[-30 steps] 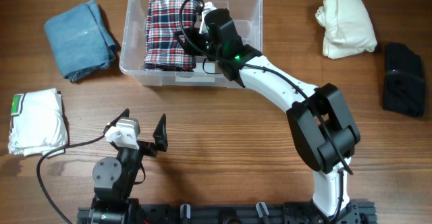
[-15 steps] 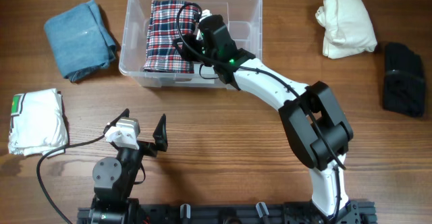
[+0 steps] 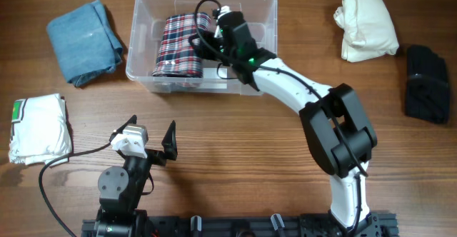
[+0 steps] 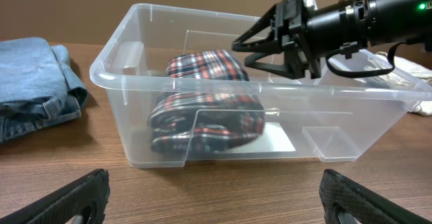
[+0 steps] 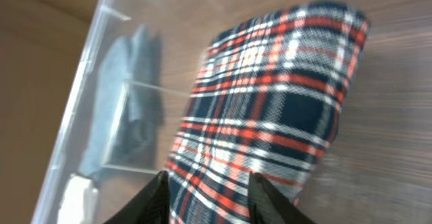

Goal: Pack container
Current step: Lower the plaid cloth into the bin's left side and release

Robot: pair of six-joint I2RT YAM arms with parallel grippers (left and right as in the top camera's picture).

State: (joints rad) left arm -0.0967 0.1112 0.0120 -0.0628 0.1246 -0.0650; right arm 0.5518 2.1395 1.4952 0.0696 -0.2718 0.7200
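The clear plastic container (image 3: 140,30) stands at the back middle of the table and also shows in the left wrist view (image 4: 111,55). A red, white and navy plaid cloth (image 3: 177,48) lies folded in its left half, bunched up toward the middle. My right gripper (image 3: 214,30) reaches into the container and is partly open at the plaid cloth's upper edge (image 5: 270,96), with its fingers (image 5: 209,183) on either side of the fabric. My left gripper (image 3: 151,140) is open and empty low over the table, in front of the container (image 4: 216,200).
A folded blue denim cloth (image 3: 84,38) lies left of the container. A white cloth with green trim (image 3: 39,128) lies at the left edge. A cream cloth (image 3: 365,26) and a black cloth (image 3: 426,81) lie at the right.
The plaid cloth's far edge has been drawn away from the container's back wall and bunched up with my right gripper. The left arm has not moved.
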